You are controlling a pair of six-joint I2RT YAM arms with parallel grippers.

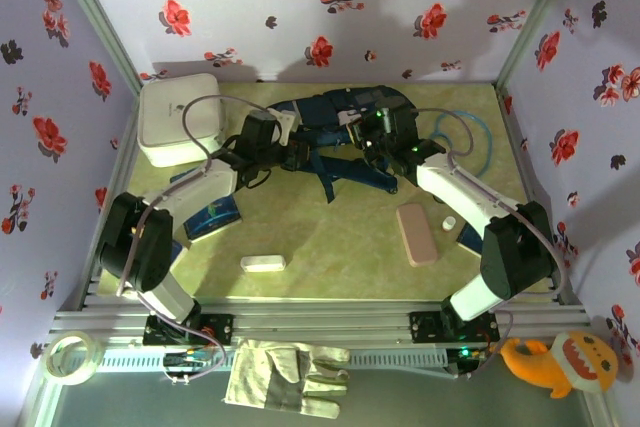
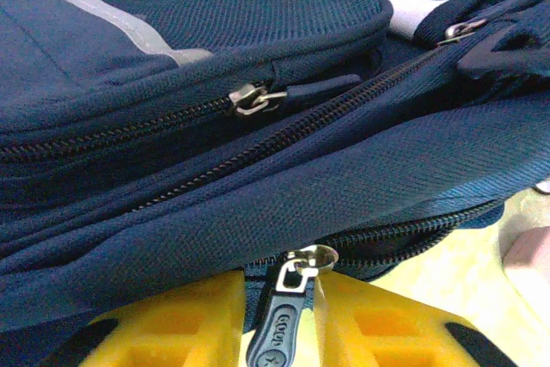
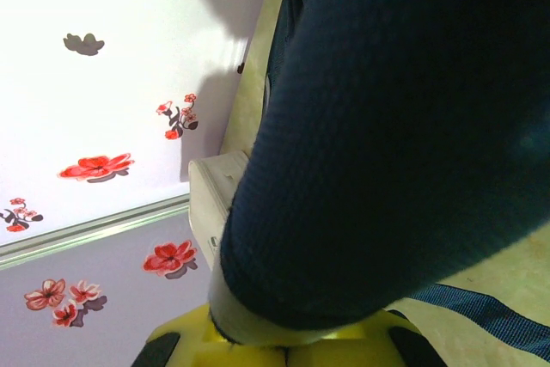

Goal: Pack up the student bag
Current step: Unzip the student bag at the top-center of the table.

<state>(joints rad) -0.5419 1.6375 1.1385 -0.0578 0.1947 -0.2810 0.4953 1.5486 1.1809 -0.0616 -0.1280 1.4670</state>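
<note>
L fingers (image 2: 172, 324) flank student bag (image 2: 258, 23) zip pull (image 2: 279, 328).

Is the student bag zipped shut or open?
Partly open: zipper teeth stand apart beside the pull between the left fingers in the left wrist view; elsewhere cannot tell.

the student bag (image 2: 258, 40) is matt woven cloth with shiny metal zip sliders (image 2: 249, 99).

Tips covered, edges clipped
The student bag (image 3: 387, 126) hides the tips of the right gripper (image 3: 288, 354); the frame's bottom edge cuts off the left gripper (image 2: 279, 291) and a zipper pull (image 2: 277, 330); overhead, a white speck (image 1: 449, 222) is too small to identify.
</note>
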